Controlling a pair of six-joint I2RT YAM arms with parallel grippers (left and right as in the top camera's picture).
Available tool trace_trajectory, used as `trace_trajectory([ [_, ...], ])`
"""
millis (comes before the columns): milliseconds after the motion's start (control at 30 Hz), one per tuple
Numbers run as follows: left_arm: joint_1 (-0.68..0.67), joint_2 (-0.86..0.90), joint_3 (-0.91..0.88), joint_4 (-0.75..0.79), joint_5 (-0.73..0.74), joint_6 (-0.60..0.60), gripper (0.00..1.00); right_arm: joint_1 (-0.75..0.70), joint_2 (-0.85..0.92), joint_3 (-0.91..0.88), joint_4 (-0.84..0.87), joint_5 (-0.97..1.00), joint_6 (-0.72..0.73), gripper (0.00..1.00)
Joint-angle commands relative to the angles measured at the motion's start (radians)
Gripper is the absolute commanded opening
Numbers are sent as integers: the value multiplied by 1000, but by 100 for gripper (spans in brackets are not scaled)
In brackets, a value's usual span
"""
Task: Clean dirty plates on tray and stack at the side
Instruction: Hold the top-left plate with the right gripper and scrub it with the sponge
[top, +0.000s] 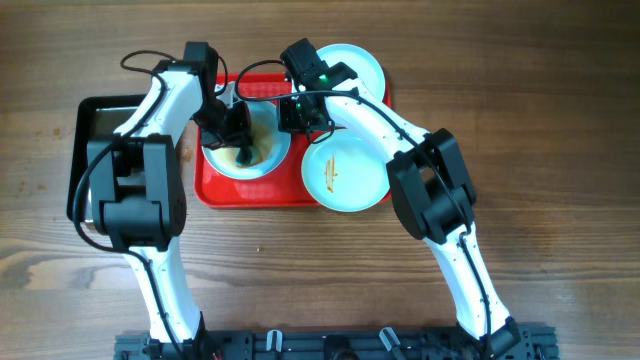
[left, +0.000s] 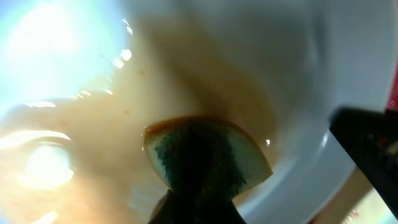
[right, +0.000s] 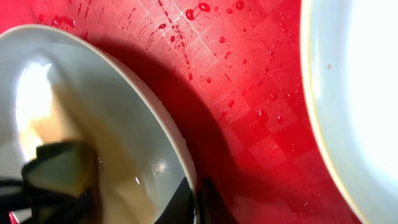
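Over the red tray (top: 215, 190) both arms lean in on the same plate. The smeared plate (top: 248, 166) lies at the tray's left end, its whitish centre washed with wet orange-brown sauce. The left tool (top: 238, 128) comes down onto it, clamped on a sponge (left: 205, 152), yellow with a green scouring face, whose edge presses flat against the plate's inside. In the left wrist view a brown line of sauce rims the top of the sponge, and glare from the wet glaze whites out the left side.

The right tool (top: 296, 112) reaches in from the other side. In the right wrist view its dark fingers (right: 208, 205) are closed on that plate's rim at the bottom of the picture, and the rim seems to cast a deep shadow on the tray beside it. Water drops bead on the tray's checked red floor.

Two more plates sit at the tray's right end. The streaked plate (top: 345, 172), nearer the arms' bases, carries a short orange-brown streak left of its middle and laps over the tray's near rim. The clean plate (top: 358, 66) lies at the far right corner, partly over the far rim.

A black pan (top: 92, 118) rests on the wooden surface (top: 540, 110) just left of the tray, half under the left arm.
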Motion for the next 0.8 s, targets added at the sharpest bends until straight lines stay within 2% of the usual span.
trace_trajectory([
  [0,-3,26,-14,-9,84,-37,4,0,27,9,16,-29,-11,5],
  [67,-3,26,-14,-4,47,-69,4,-1,27,9,18,-31,-15,5],
  [167,-15,26,-14,25,-164,-227,4,0,27,9,18,-31,-17,5],
  [200,-29,26,-18,47,-310,-303,4,0,27,9,18,-31,-17,5],
  [300,-55,26,-20,87,-455,-386,4,0,27,9,18,-31,-17,5],
  [533,-111,26,-20,163,-659,-487,4,0,27,9,19,-31,-19,5],
  [767,-113,26,-6,226,-691,-487,4,0,27,9,19,-31,-20,5],
])
